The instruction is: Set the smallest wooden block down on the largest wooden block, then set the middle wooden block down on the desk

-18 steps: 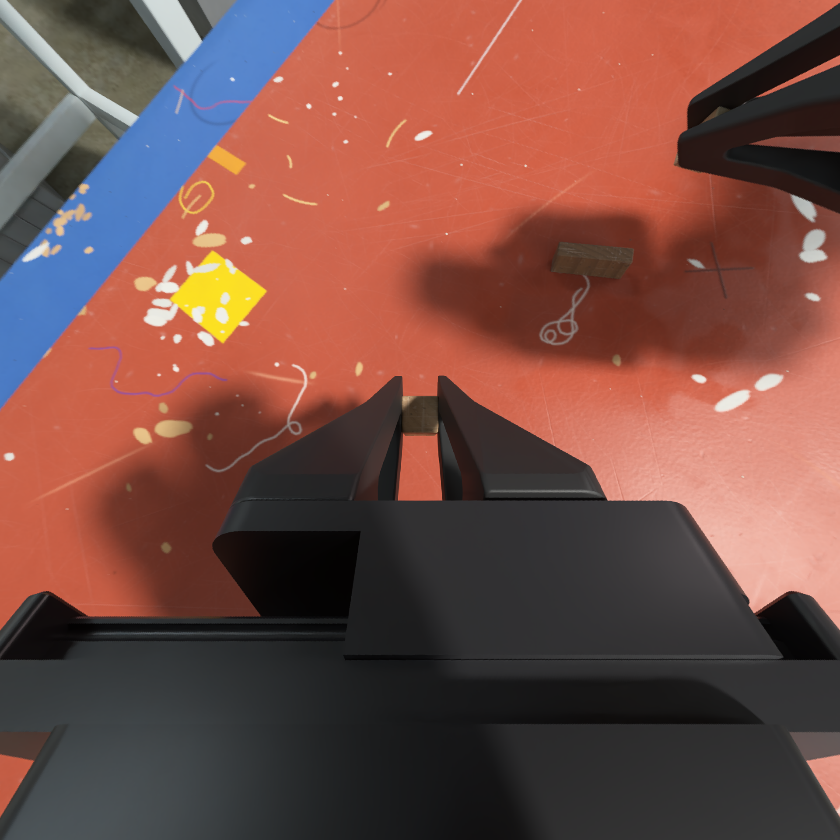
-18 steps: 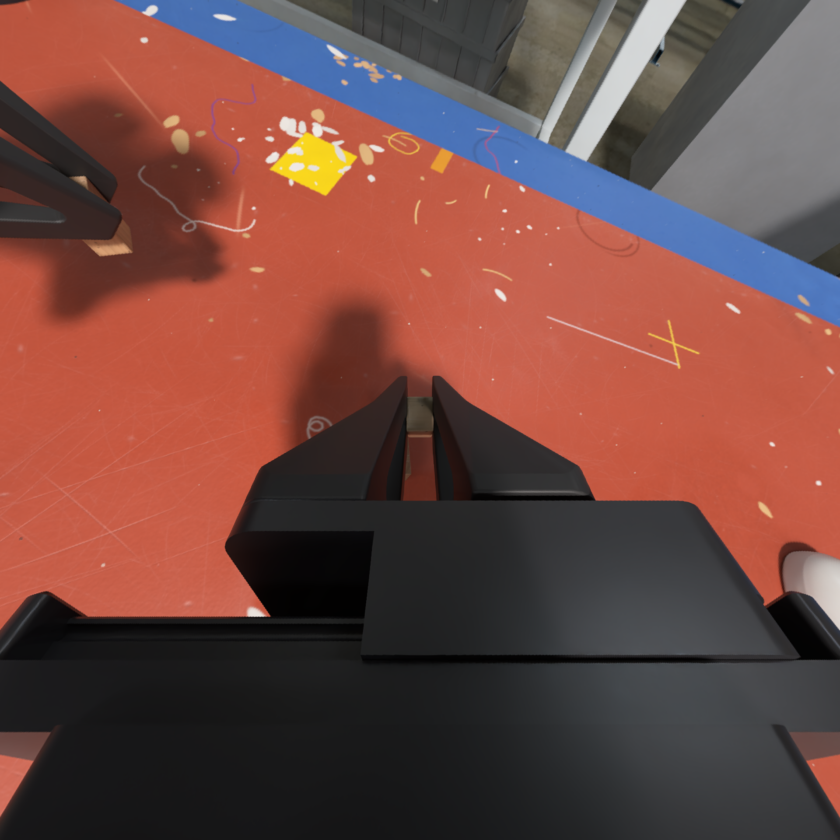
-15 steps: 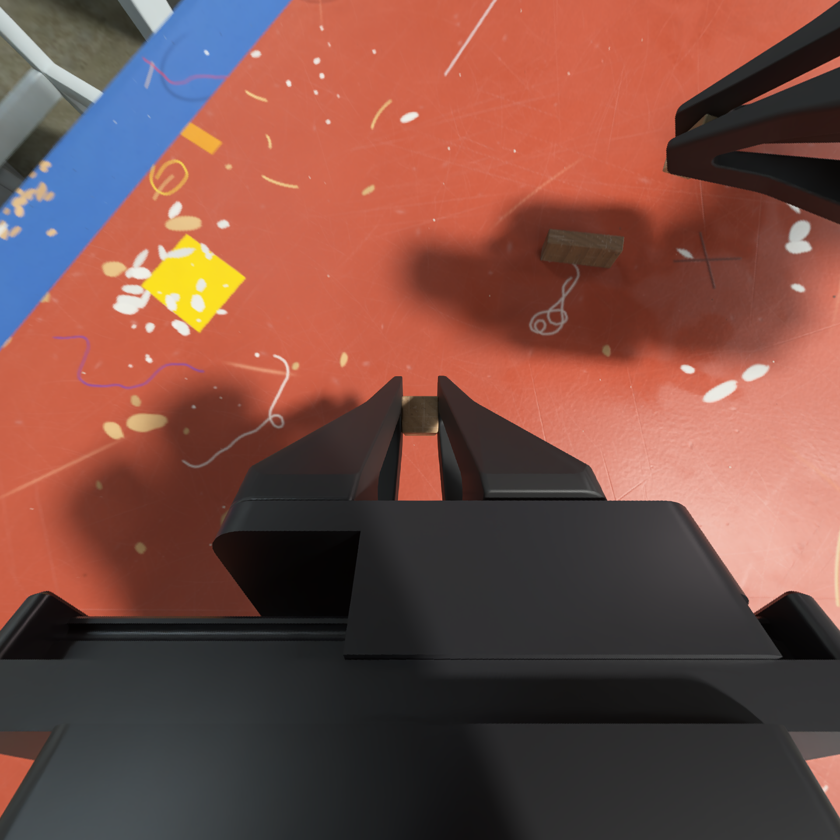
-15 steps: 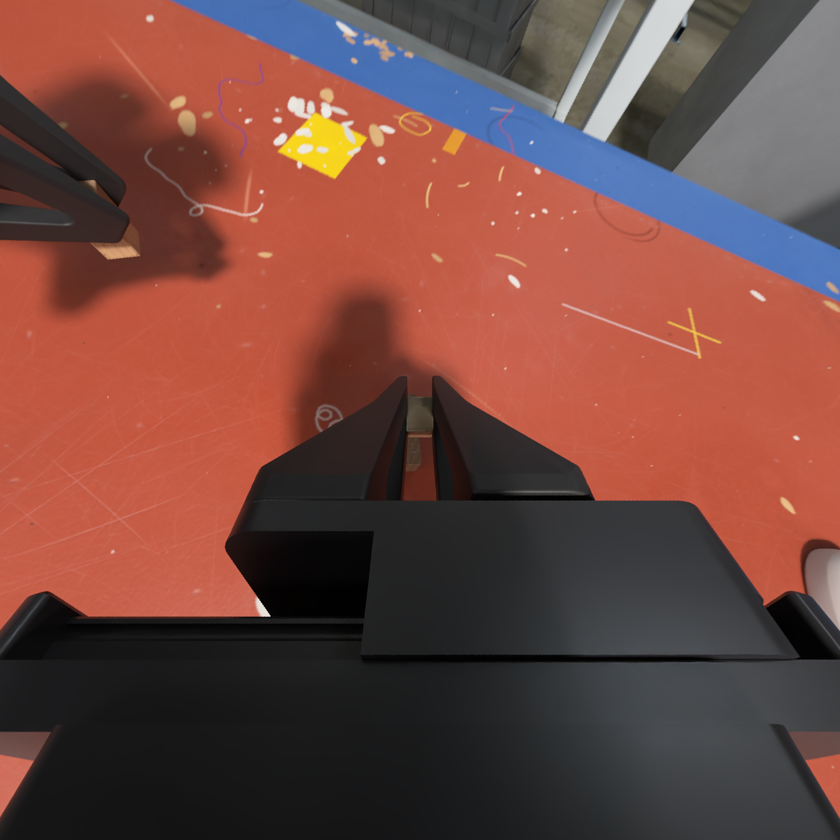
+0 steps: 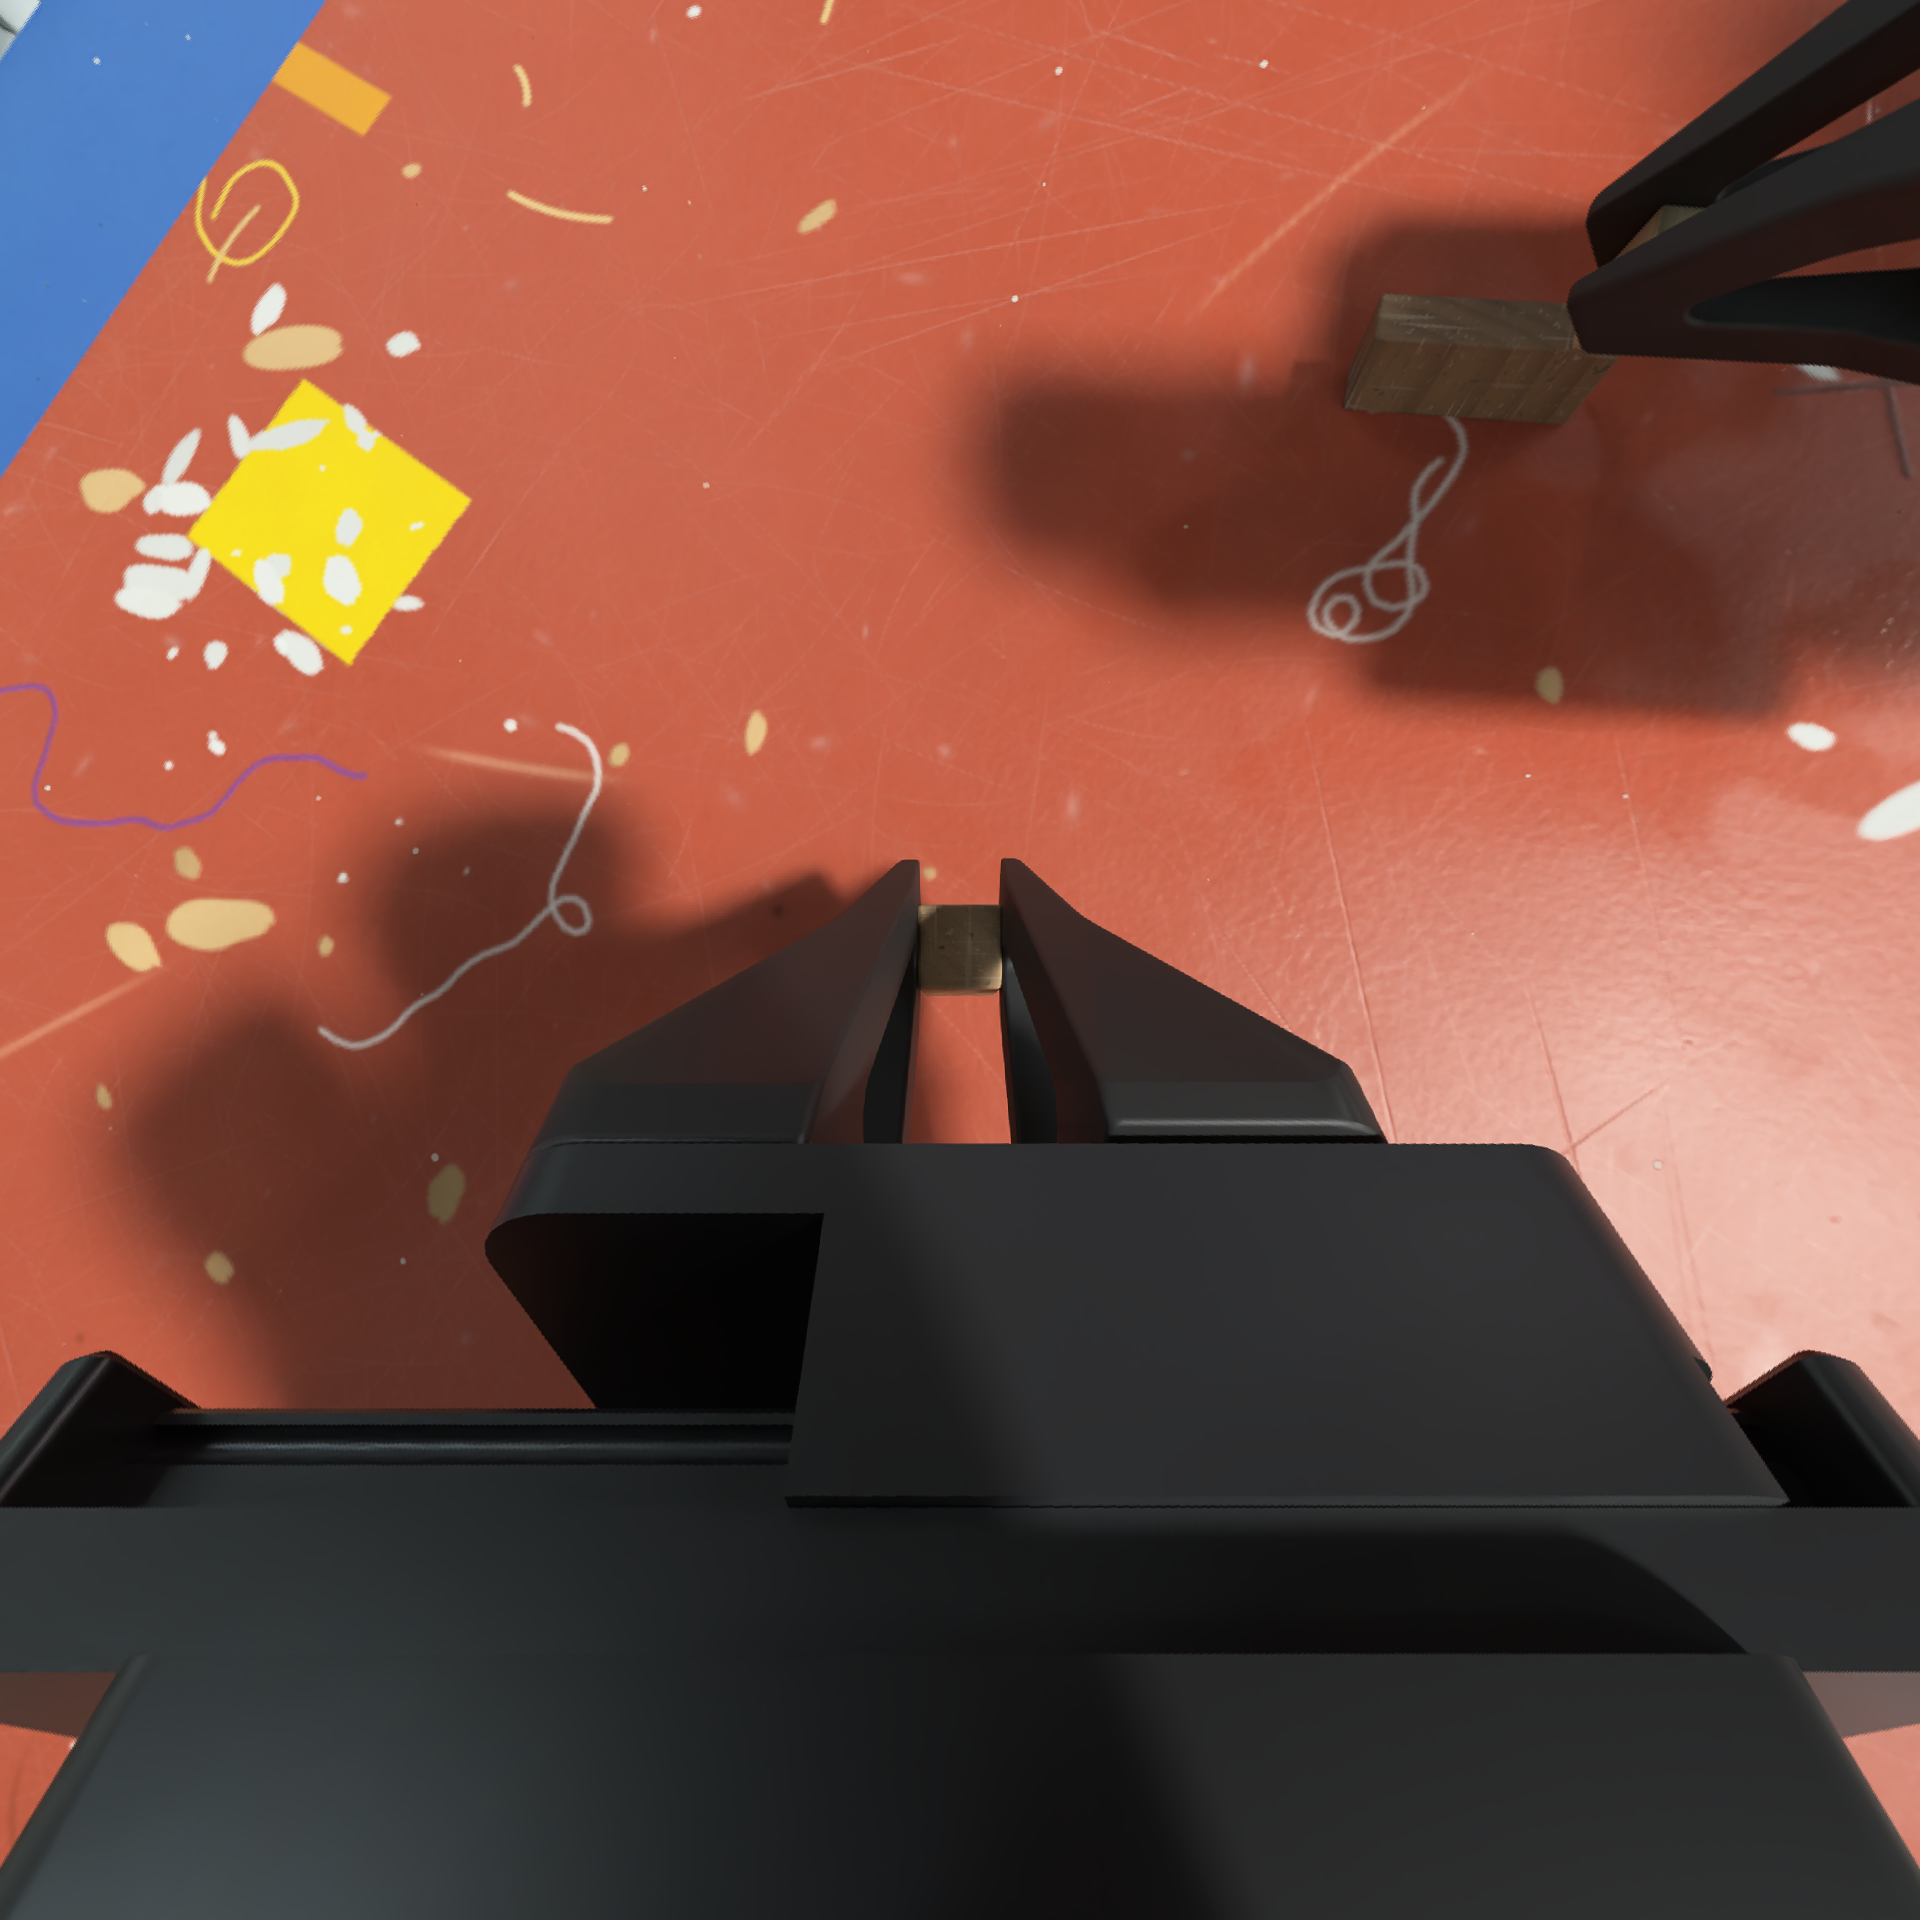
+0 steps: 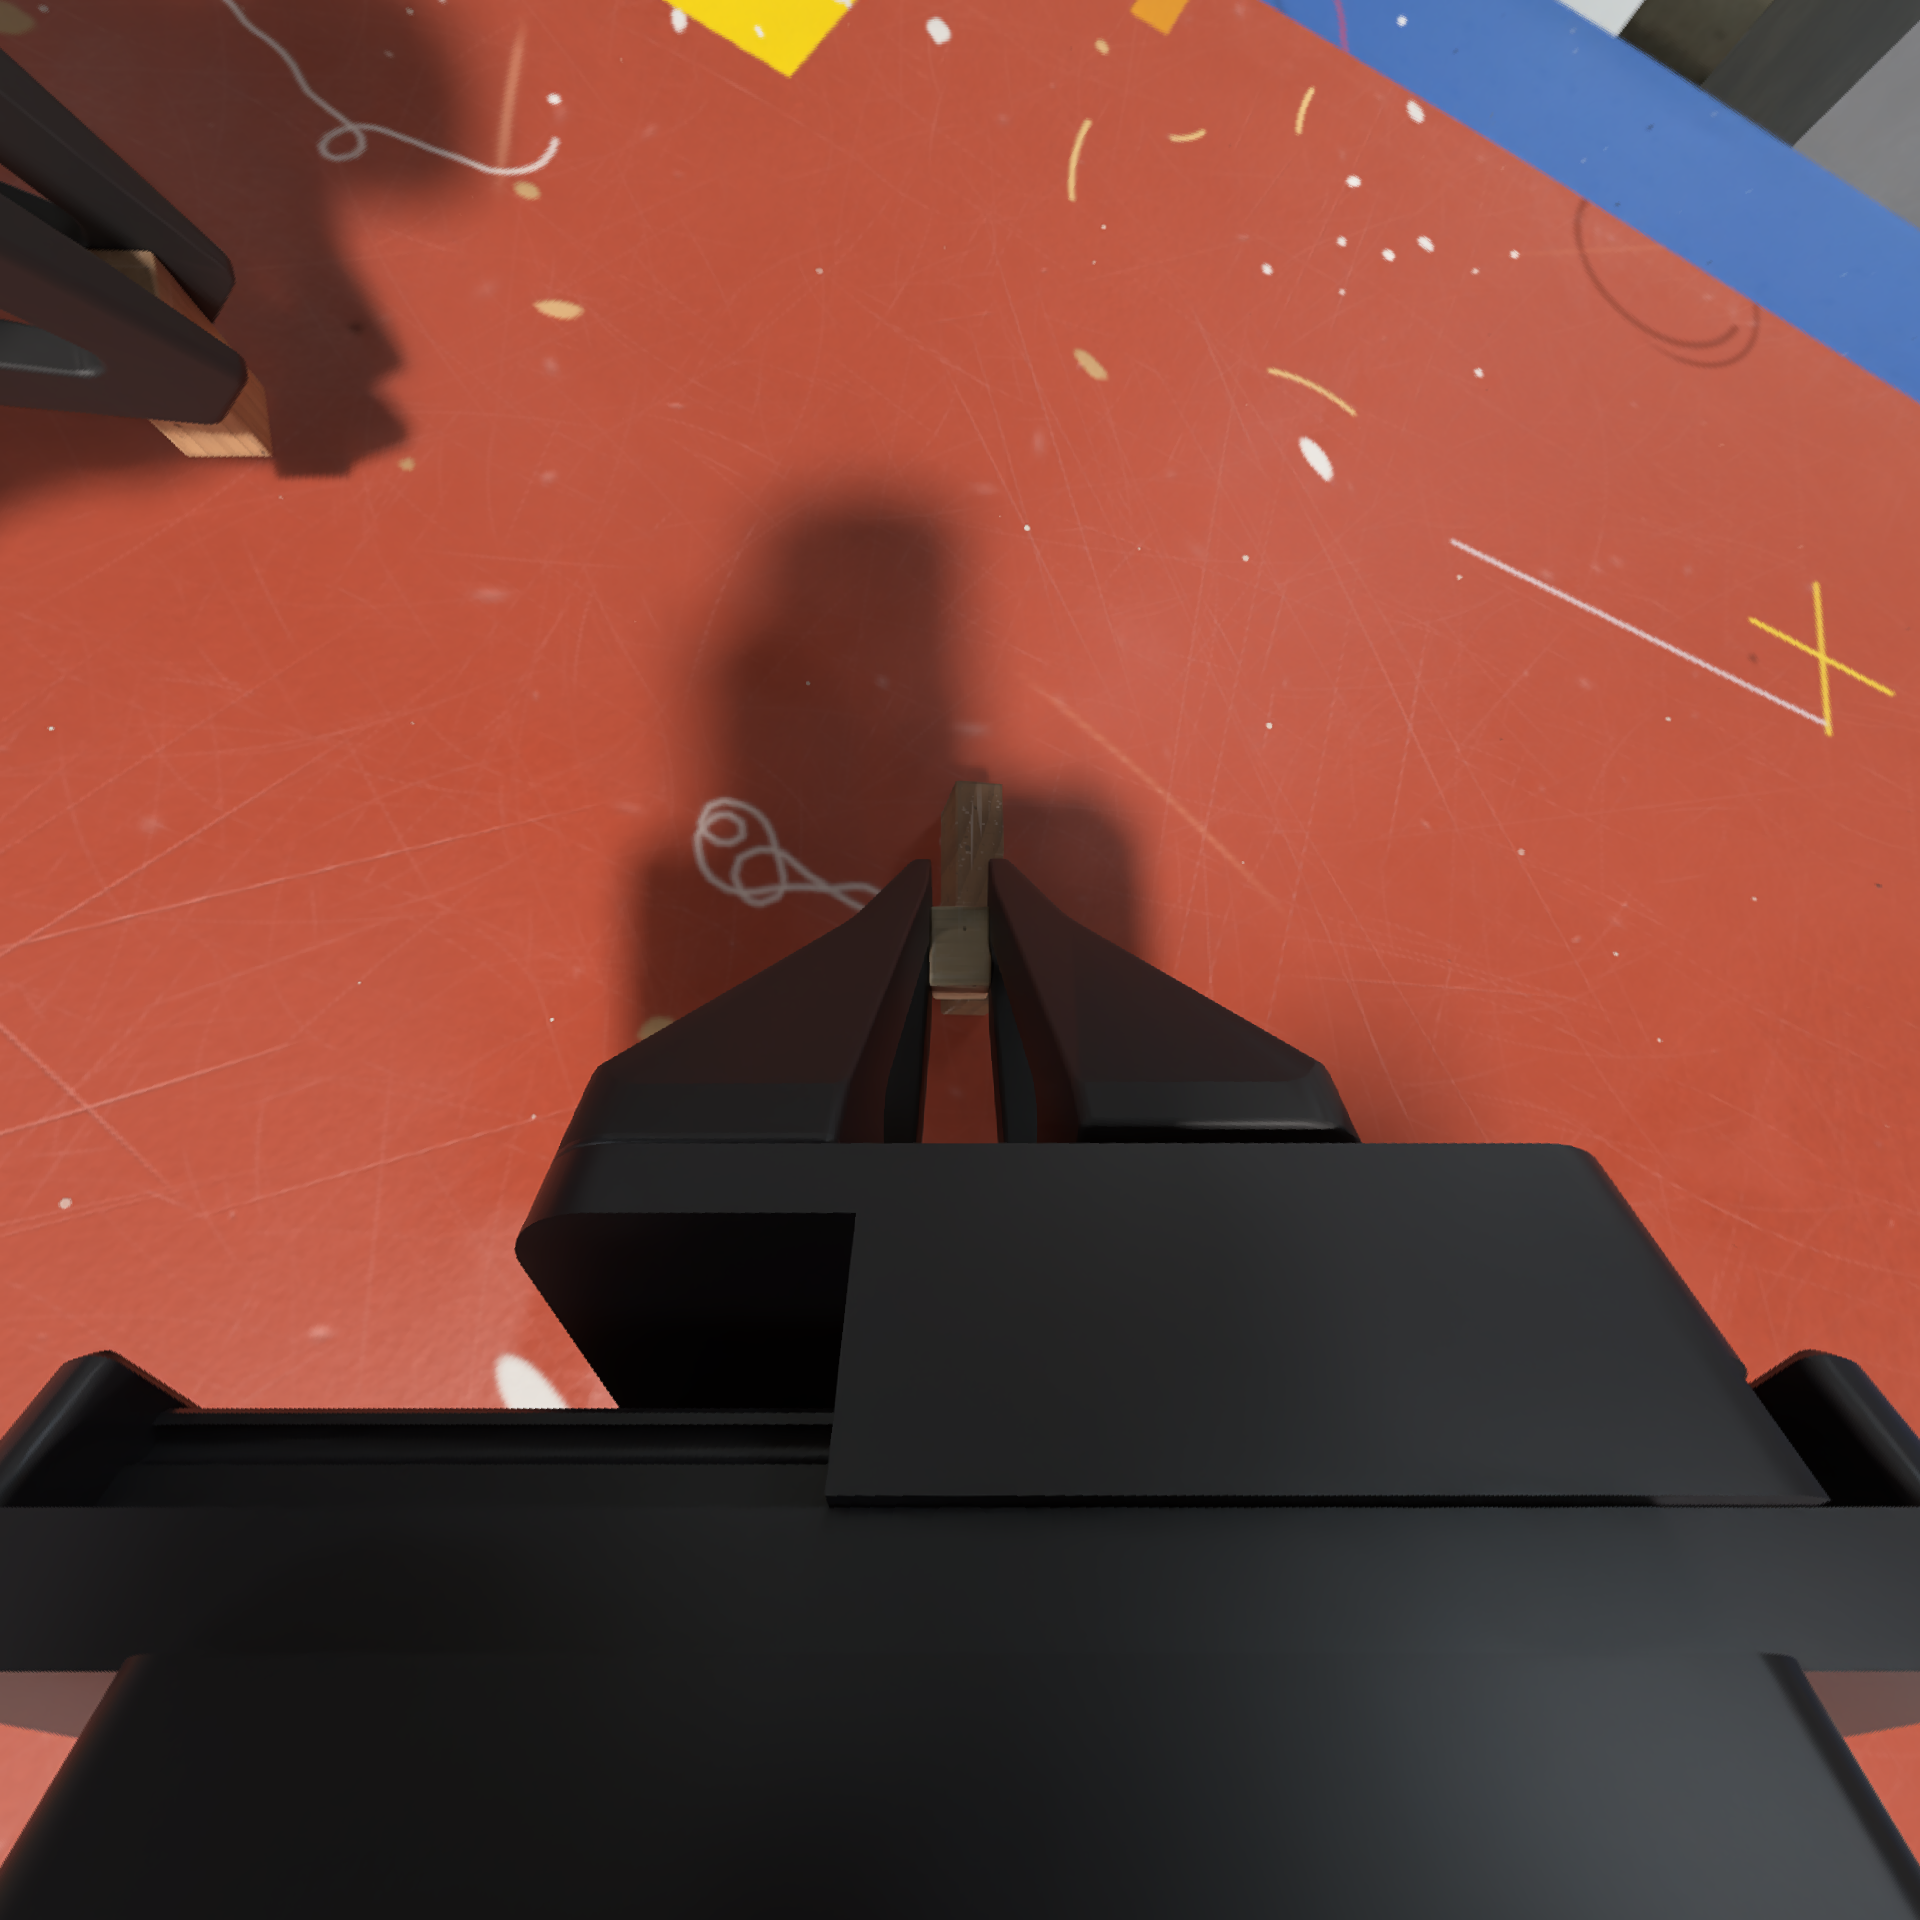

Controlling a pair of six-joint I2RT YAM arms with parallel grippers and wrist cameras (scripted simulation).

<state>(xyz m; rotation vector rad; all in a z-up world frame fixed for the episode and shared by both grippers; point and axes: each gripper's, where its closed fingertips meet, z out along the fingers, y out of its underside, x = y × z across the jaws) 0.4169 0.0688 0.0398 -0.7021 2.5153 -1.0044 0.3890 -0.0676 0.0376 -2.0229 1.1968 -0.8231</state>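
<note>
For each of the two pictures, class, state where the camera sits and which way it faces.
Left wrist view: sits on the left gripper, facing down along its fingers at the red desk; it pinches a small wooden block.
Right wrist view: sits on the right gripper, facing down at the desk; it pinches another block.
Shared: the dark largest block, the white squiggle, and each other's gripper.

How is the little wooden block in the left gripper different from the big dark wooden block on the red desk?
The small pale wooden block is pinched in the left gripper above the desk; the large dark brown wooden block lies flat on the red desk. The held one looks lighter and squarer, the lying one darker and longer. Both are wood with flat faces.
</note>
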